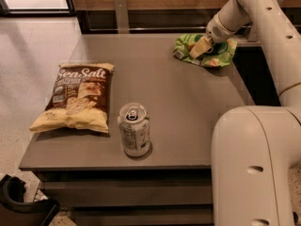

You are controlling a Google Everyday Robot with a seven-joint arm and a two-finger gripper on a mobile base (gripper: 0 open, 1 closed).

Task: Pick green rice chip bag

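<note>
The green rice chip bag (220, 55) lies crumpled at the far right corner of the grey table (188, 102). It is bright green. My gripper (198, 47) is down on the left part of the bag, reaching in from the right on the white arm (263, 13). The gripper covers the middle of the bag. The bag rests on the table top.
A large brown-and-yellow "Sea Salt" bag (75, 98) lies at the left of the table. An opened drink can (134, 129) stands near the front edge. My white arm (256, 168) fills the lower right. A dark object (19, 206) sits on the floor at lower left.
</note>
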